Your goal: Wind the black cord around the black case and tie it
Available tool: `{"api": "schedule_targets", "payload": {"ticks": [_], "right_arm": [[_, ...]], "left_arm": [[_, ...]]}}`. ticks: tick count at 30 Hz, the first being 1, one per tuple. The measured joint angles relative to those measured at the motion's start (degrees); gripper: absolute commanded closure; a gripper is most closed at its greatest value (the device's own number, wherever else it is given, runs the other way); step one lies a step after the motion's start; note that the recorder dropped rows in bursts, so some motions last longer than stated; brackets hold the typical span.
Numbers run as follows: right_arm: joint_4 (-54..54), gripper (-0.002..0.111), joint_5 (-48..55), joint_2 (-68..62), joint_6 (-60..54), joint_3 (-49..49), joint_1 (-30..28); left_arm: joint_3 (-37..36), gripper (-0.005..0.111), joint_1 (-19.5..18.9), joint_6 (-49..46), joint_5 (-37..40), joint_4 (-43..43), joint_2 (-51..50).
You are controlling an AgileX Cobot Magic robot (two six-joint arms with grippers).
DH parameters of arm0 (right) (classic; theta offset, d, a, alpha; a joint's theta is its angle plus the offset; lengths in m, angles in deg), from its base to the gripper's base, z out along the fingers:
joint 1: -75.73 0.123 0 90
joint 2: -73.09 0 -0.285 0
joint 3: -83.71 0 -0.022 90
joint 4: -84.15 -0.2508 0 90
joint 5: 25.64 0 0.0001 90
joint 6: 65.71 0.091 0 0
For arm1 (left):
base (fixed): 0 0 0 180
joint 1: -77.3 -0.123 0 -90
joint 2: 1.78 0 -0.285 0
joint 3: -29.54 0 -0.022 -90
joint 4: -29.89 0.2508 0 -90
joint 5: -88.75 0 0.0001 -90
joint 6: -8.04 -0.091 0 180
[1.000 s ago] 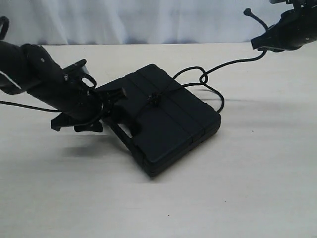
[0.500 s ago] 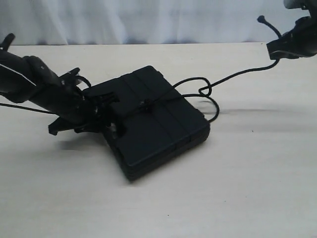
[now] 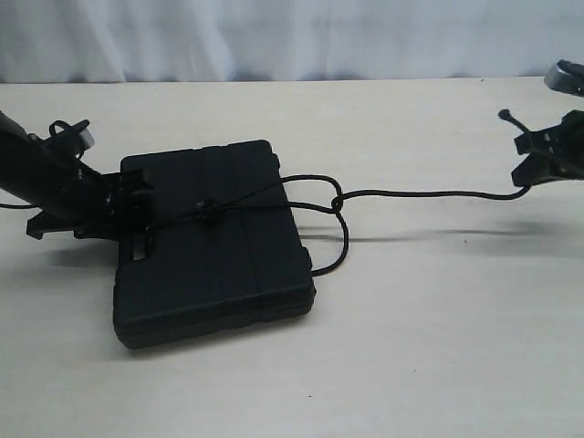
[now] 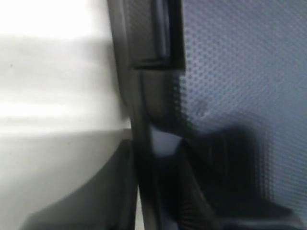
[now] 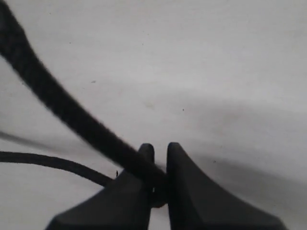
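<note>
Right gripper (image 3: 538,160) clamps black cord (image 3: 429,193) over open table (image 3: 438,319).

The black case (image 3: 219,265) swings square and slides left with the left gripper (image 3: 128,203), while the right gripper (image 3: 529,157) drops, drawing the black cord (image 3: 429,193) straighter.

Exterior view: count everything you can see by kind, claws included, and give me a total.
black case: 1
black cord: 1
claws: 2, the left claw and the right claw
Total: 4
</note>
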Motion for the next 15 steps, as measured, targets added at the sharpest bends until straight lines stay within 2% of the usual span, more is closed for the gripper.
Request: {"api": "schedule_targets", "payload": {"ticks": [4, 7, 11, 13, 15], "right_arm": [[5.21, 0.059, -0.53, -0.74, 4.97, 0.48, 0.00], [10.97, 0.049, 0.22, -0.50, 8.65, 3.66, 0.00], [12.40, 0.048, 2.40, 1.67, 10.06, 10.41, 0.00], [6.60, 0.048, 3.51, 3.03, 8.81, 12.43, -0.10], [-3.34, 0.048, 7.04, 4.05, 0.93, 13.03, 0.17]], "left_arm": [[0.00, 0.107, 0.00, -2.04, 0.13, -0.12, 0.00], [0.00, 0.107, 0.00, -2.52, 0.22, -0.12, 0.00], [0.00, 0.107, 0.00, -2.52, 0.22, -0.12, 0.00], [0.00, 0.107, 0.00, -2.52, 0.22, -0.12, 0.00], [0.00, 0.107, 0.00, -2.52, 0.22, -0.12, 0.00]]}}
